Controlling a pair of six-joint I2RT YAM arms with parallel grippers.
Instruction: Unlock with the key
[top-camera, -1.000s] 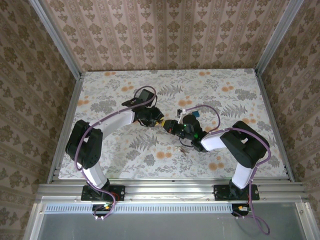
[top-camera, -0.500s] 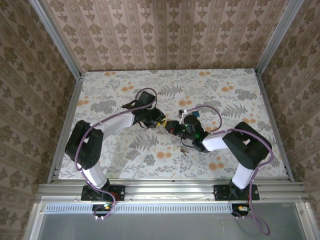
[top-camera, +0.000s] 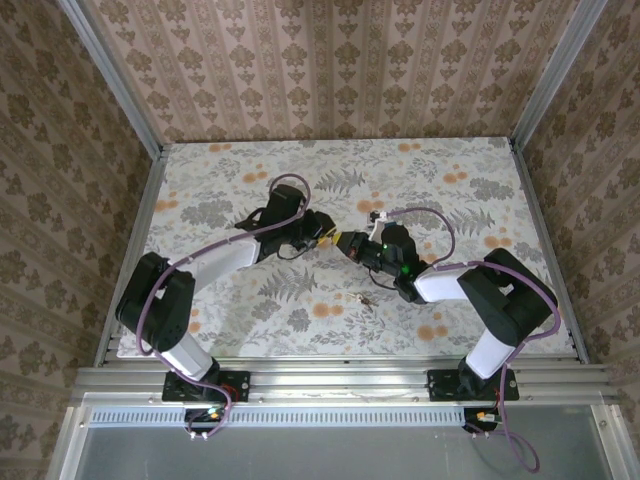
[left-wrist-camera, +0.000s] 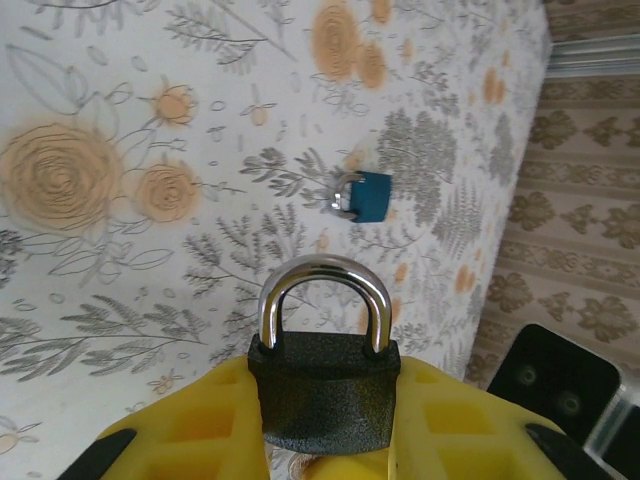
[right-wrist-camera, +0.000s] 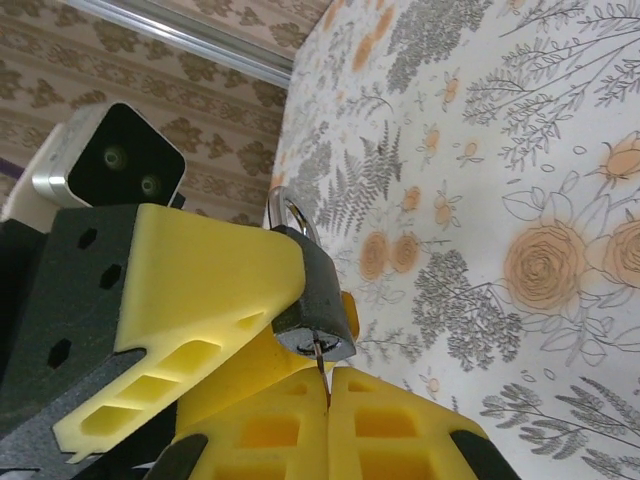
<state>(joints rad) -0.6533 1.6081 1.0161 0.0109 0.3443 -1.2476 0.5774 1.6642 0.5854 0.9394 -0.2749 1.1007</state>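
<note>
A black padlock (left-wrist-camera: 322, 385) with a silver shackle stands upright between the yellow fingers of my left gripper (left-wrist-camera: 325, 420), which is shut on its body. In the right wrist view the padlock (right-wrist-camera: 320, 290) shows its underside. A thin key (right-wrist-camera: 321, 370) runs from the keyhole down into my right gripper (right-wrist-camera: 328, 405), whose yellow pads are shut on it. From above, the left gripper (top-camera: 322, 232) and right gripper (top-camera: 352, 246) meet nose to nose over the middle of the table, the padlock (top-camera: 334, 238) between them.
A small blue padlock (left-wrist-camera: 365, 195) lies on the floral table (top-camera: 450, 180) beyond the held lock. A loose bunch of keys (top-camera: 366, 298) lies nearer the front. Patterned walls and metal rails close the table's sides and back.
Both grippers have shifted a little toward the back of the table, still joined at padlock and key. The left arm has stretched out farther.
</note>
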